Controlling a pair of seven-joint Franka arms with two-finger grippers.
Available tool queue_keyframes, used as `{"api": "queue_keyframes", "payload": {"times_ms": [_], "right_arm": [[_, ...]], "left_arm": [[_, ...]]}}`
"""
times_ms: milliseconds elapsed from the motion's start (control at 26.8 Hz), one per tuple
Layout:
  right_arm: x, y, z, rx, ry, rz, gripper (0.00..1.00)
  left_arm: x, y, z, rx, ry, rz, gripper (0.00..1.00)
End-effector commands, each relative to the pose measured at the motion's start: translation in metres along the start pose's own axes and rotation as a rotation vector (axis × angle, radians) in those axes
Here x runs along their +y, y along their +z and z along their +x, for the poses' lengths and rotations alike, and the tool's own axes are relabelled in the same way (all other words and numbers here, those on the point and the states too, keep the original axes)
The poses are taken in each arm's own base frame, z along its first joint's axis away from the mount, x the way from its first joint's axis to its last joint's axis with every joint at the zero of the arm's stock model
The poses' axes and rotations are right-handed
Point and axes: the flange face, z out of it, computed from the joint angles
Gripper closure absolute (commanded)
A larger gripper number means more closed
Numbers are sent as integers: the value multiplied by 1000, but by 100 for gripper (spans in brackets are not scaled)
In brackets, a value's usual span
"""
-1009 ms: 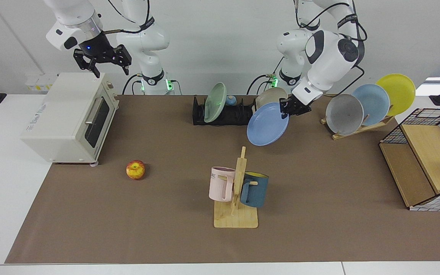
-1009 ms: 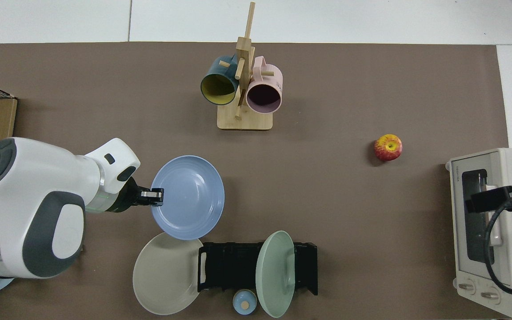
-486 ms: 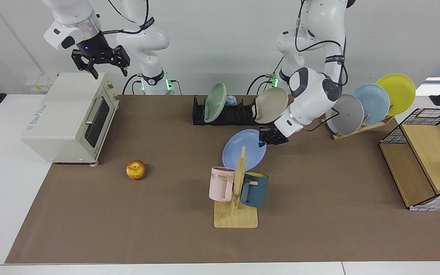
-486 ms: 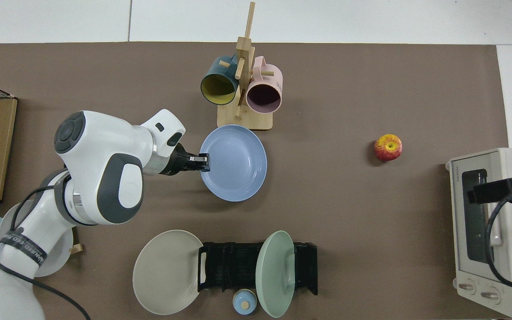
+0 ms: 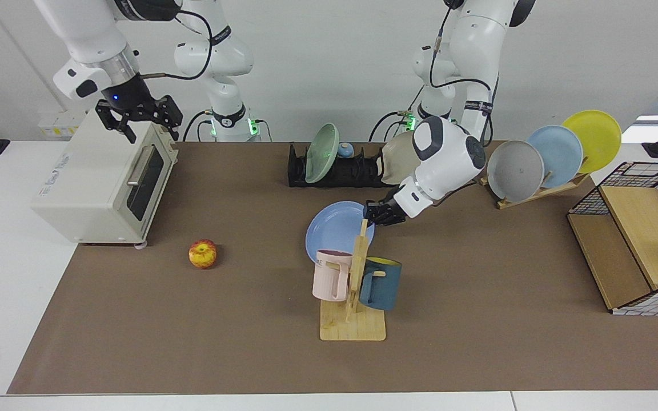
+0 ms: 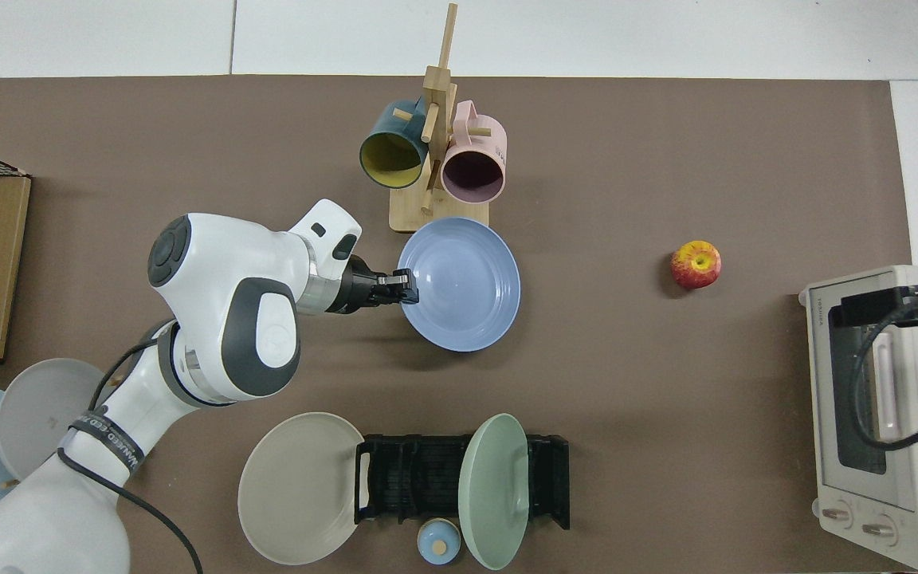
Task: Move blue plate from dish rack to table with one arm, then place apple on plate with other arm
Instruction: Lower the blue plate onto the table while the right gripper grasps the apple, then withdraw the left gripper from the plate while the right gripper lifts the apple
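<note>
In the middle of the frame, the left pincer (image 5: 376, 212) pinches the rim of the blue plate (image 6: 460, 285), just beside the mug stand (image 6: 437, 151) and away from the dish rack (image 6: 419, 479). At upper left, the right pincer (image 5: 139, 117) hangs spread above the toaster oven (image 5: 100, 180). The apple (image 5: 203, 253) sits on the table (image 5: 477, 297)

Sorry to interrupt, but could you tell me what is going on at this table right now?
The left hand grips the blue plate by its rim and holds it out over the table, right beside the mug stand; I cannot tell whether it has touched down. The plate is out of the dish rack, which holds a green plate. The apple sits untouched on the mat. The right hand moves, open, above the toaster oven.
</note>
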Motion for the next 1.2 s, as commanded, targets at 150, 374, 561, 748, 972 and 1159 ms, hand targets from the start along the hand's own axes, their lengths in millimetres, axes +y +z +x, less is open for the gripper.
{"api": "queue_keyframes", "payload": {"times_ms": [150, 374, 561, 748, 972, 1159], "right_arm": [[4, 106, 32, 13, -117, -12, 0], [0, 164, 69, 47, -162, -21, 0], [-17, 205, 92, 87, -200, -30, 0], [-25, 251, 108, 101, -241, -37, 0], [-28, 287, 113, 79, -300, -50, 0], [-30, 294, 114, 72, -309, -56, 0]], "left_arm": [[-3, 43, -14, -5, -41, -19, 0], [-11, 35, -13, -44, -45, -10, 0], [-15, 10, -13, -79, -27, 17, 0], [-24, -29, -10, -116, 12, 125, 0], [-22, -68, -3, -137, 70, 283, 0], [-16, -115, 6, -121, 145, 427, 0]]}}
